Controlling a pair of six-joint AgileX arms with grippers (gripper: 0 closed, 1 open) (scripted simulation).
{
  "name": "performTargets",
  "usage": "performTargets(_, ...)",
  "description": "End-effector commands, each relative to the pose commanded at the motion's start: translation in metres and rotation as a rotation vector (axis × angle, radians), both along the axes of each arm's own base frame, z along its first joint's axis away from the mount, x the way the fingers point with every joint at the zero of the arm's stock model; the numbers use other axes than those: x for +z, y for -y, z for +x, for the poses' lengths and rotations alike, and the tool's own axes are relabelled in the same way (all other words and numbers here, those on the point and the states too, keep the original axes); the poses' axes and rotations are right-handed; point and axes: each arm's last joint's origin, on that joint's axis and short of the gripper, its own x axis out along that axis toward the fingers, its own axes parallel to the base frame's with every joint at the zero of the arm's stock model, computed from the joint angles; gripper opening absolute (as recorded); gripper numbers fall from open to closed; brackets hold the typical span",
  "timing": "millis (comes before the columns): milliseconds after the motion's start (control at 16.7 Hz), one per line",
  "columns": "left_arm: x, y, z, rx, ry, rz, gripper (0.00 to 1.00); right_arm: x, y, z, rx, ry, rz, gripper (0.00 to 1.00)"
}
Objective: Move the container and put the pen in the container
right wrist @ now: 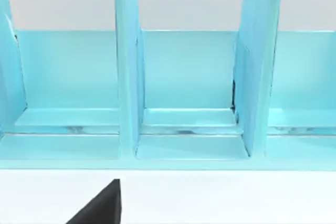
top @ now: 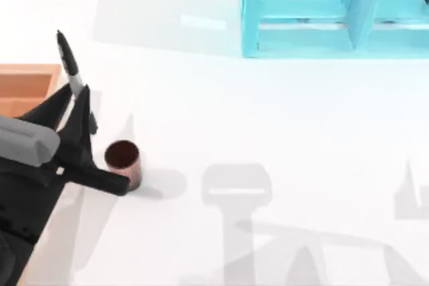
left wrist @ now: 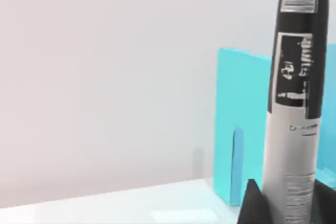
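Left fingers (top: 86, 108) grip pen (top: 69, 65) beside container (top: 123, 162).

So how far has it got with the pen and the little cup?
The pen is already off the table, held nearly upright in the left gripper at the table's left side, as the left wrist view shows close up. The cup stands on the white table just beside that gripper, with nothing inside it. Left to do: drop the pen into the cup. Whether the cup has already been moved, I cannot tell.
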Motion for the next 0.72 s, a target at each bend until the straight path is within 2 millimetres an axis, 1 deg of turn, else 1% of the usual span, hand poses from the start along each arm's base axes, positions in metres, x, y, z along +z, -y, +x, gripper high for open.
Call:
performTargets(180, -0.002, 0.004, 0.009, -0.005, 0.000, -0.001, 0.00, 0.000, 0.000, 0.000, 0.000, 0.000, 0.000, 1.00)
performTargets(540, -0.013, 0.010, 0.032, 0.006, -0.006, 0.004, 0.00, 0.000, 0.000, 0.000, 0.000, 0.000, 0.000, 1.00)
performTargets(720, -0.016, 0.010, 0.037, 0.007, -0.002, 0.001, 0.00, 0.000, 0.000, 0.000, 0.000, 0.000, 0.000, 1.00)
